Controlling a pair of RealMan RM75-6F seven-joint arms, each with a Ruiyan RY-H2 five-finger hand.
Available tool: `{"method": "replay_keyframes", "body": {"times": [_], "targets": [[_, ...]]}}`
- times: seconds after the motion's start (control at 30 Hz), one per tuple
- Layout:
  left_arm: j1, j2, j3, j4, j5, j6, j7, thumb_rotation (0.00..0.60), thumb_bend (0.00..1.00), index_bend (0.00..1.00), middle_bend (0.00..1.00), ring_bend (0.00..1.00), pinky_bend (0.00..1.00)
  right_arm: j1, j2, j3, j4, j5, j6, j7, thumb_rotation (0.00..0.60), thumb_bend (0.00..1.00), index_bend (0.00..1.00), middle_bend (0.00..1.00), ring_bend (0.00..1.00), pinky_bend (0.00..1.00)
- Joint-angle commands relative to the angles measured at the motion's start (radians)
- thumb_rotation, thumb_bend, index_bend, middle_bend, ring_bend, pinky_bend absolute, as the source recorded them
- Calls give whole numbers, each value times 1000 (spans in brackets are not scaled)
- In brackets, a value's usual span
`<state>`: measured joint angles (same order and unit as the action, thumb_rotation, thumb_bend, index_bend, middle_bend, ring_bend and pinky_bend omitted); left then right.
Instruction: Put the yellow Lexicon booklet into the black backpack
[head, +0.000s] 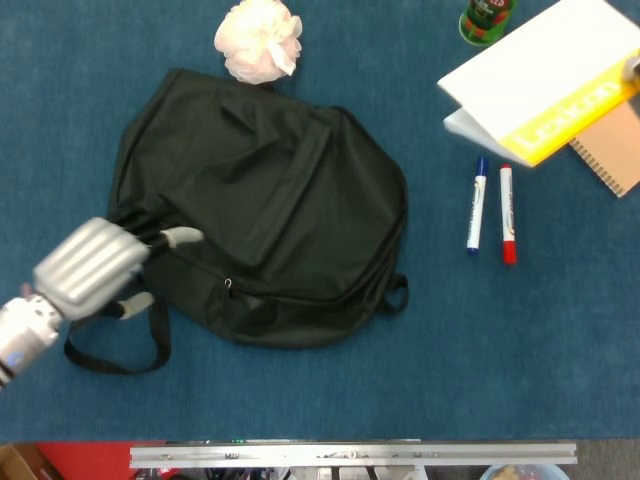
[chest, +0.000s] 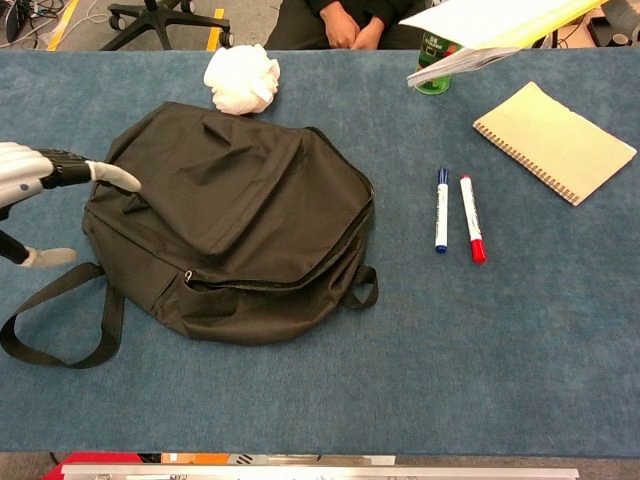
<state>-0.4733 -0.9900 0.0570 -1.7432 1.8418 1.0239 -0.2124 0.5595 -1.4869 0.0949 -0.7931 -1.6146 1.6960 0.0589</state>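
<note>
One yellow-spined Lexicon booklet (head: 545, 78), white cover, aloft

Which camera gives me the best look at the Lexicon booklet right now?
Head view: the Lexicon booklet shows its white cover and yellow lettered spine, lifted at top right. Chest view catches only part of its white cover and yellow spine, cut off by the frame top.

2 markers (chest: 457, 212) side by side, spiral notebook (chest: 555, 141), Pringles can (chest: 434, 75), white pouf (chest: 241, 79)

The blue worktop (chest: 420, 360) carries a black backpack (chest: 225, 225), a white puff (chest: 241, 79) behind it, blue pen (chest: 441, 209) beside red pen (chest: 470, 217), a notebook (chest: 555, 141), and a green can (head: 487, 20)
</note>
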Motion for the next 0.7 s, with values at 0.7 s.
{"method": "replay_keyframes", "body": {"times": [0.7], "targets": [[-246, -305, -81, 16, -147, -268, 167, 600, 228, 93, 156, 168, 197, -15, 5, 33, -13, 5, -44, -9, 600, 379, 889, 730, 594, 699]]}}
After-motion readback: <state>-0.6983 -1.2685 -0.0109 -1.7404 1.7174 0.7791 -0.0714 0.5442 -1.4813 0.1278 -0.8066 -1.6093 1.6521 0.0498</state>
